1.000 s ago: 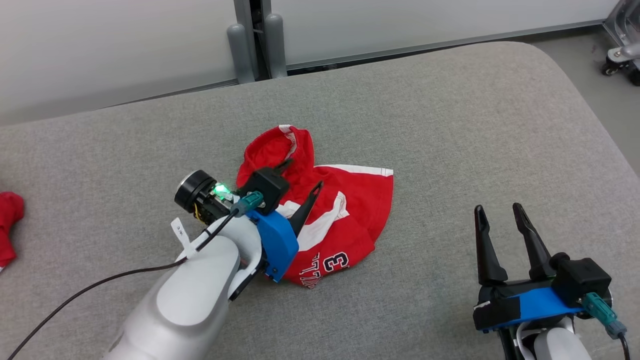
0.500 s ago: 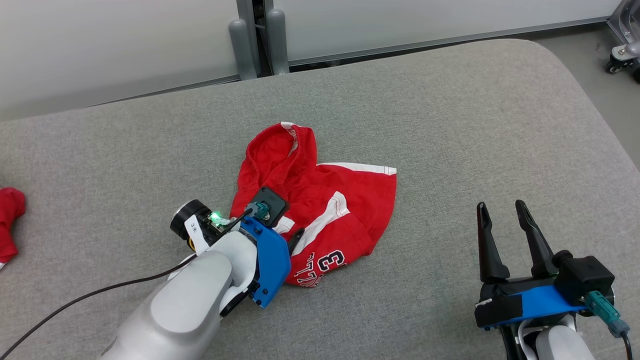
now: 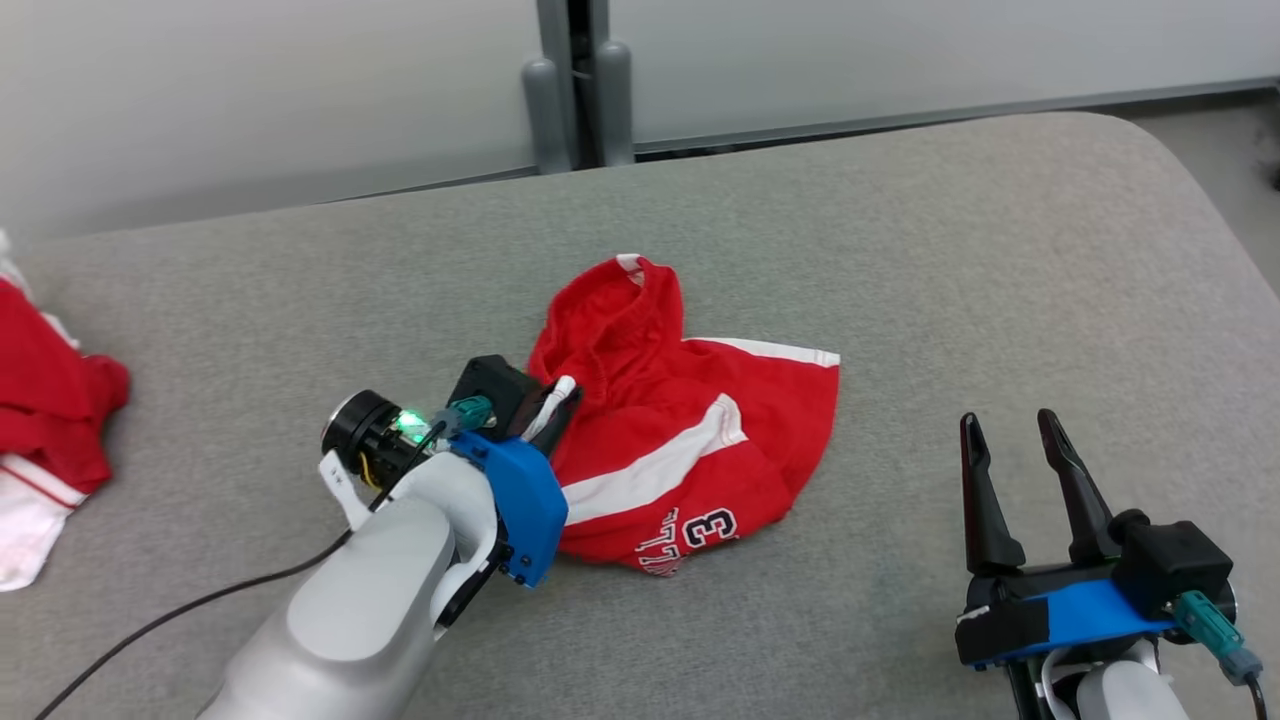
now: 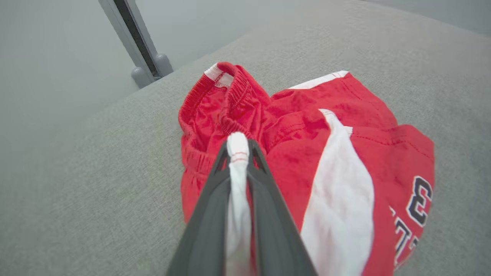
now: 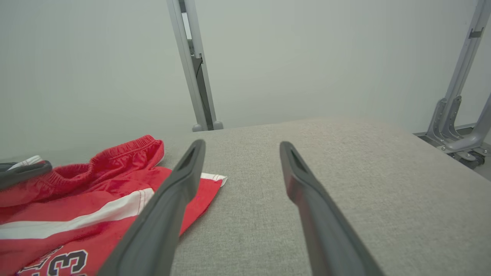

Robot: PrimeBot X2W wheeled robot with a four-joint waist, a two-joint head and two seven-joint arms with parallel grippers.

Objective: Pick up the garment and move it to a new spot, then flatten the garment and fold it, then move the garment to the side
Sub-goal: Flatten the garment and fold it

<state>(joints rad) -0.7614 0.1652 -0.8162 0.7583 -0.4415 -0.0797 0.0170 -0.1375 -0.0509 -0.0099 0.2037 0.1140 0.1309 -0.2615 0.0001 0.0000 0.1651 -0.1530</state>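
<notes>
**My left gripper (image 4: 238, 147) pinches the garment (image 3: 690, 440)**

Its two dark tapered fingers press on a white stitched band of the one crumpled red jersey piece, lying mid-cushion (image 3: 900, 250) on coarse grey weave. My right gripper (image 3: 1008, 420) stands spread, well apart. One more red-and-white cloth (image 3: 40, 400) lies far left.

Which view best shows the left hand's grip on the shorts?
Left wrist view: the left hand is closed on a white fold of the shorts, seen close up. Head view shows the pinch from above, smaller. Right wrist view catches one fingertip and white cloth at its left edge.
</notes>
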